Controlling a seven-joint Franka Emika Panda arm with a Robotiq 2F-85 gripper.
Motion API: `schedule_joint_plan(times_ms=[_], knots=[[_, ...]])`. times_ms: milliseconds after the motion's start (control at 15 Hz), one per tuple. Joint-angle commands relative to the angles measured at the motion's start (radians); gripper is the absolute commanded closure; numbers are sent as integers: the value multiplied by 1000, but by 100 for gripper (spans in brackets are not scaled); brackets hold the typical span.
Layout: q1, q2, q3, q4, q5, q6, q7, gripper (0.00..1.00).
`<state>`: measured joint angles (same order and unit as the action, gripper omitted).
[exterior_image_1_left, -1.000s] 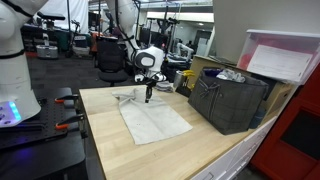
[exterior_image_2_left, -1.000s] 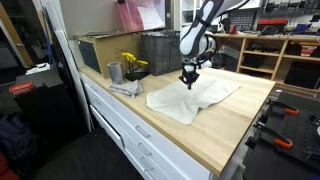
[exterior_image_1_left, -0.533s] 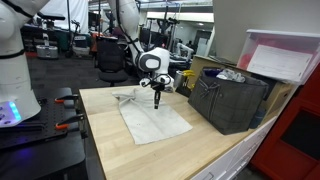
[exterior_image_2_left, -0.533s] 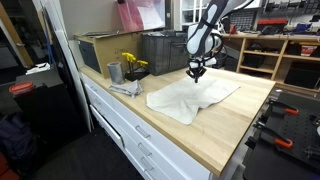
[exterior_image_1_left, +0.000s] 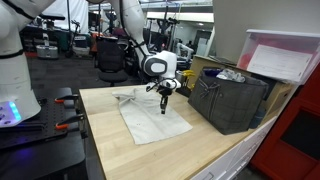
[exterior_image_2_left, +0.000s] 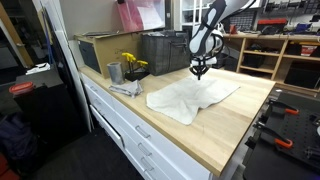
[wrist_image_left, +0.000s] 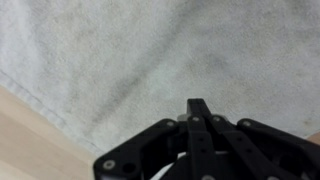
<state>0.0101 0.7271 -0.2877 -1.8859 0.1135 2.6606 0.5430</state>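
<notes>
While I watch from remote station, gripper (exterior_image_1_left: 164, 108) hangs fingers-down over wooden table (exterior_image_1_left: 105, 150), jaws pressed fully together, nothing held. White towel (exterior_image_1_left: 150, 122) lies spread flat directly beneath; touching or just clear, cannot tell. Wrist view: cloth fills frame ahead of fingertips (wrist_image_left: 197, 108), hem and bare wood at lower corner. Towel's long axis appears to run from drawer-side edge across toward opposite edge. Grey crate (exterior_image_1_left: 228, 100) stands near, apart.

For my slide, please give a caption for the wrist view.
Closed hand over a white towel spread on a wooden table.
</notes>
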Motion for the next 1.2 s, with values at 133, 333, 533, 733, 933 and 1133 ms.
schedule_joint_plan(times_ms=[133,333,533,733,933,1133], knots=[[-31,83,-1,95,31,49,38,100],[-36,144,-10,147,41,88,42,100],[-39,199,-14,192,51,109,42,100],[-36,248,-33,257,39,114,42,100],[-43,304,-51,324,34,115,44,100],[-50,314,-58,341,37,115,35,100]])
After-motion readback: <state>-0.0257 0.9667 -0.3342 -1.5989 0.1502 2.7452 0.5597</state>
